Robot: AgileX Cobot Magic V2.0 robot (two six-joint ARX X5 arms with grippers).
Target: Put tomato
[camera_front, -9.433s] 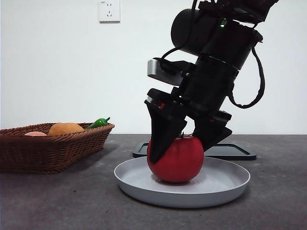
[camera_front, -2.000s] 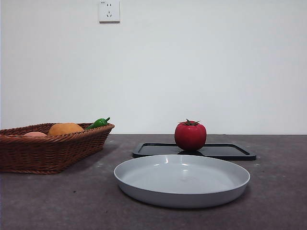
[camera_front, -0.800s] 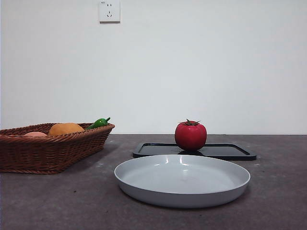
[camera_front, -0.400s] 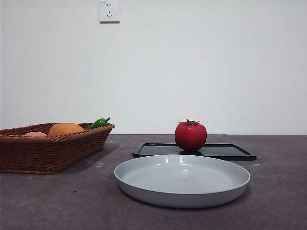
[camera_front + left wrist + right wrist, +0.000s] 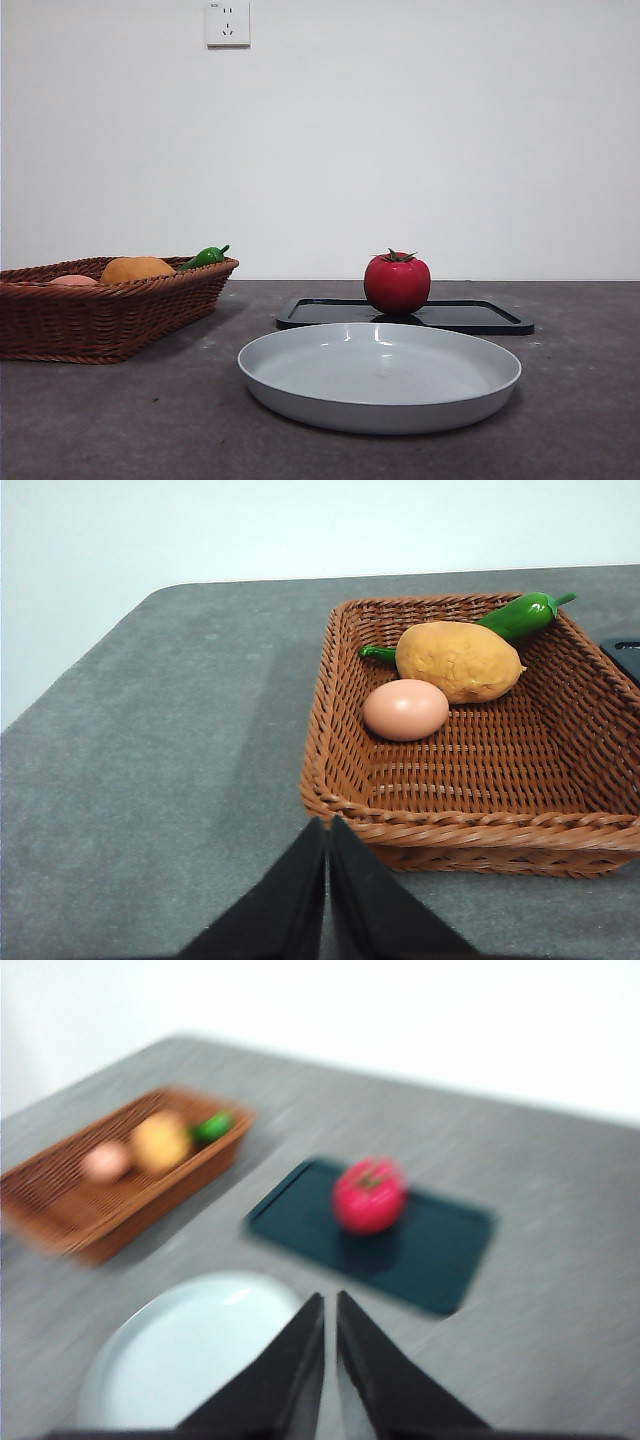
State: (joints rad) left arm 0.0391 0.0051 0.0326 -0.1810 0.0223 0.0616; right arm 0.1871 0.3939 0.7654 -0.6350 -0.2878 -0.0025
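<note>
On the black tray [image 5: 470, 316], near its middle, tomato [image 5: 397, 284] upright; both end effectors pressed together, well clear.

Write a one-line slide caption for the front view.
Red tomato stands on the black tray behind the empty grey plate; wicker basket sits left.

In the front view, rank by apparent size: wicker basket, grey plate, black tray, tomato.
1. grey plate, nearest the camera, which inflates it
2. wicker basket, cut off at the picture's edge
3. black tray
4. tomato, clearly smallest
</note>
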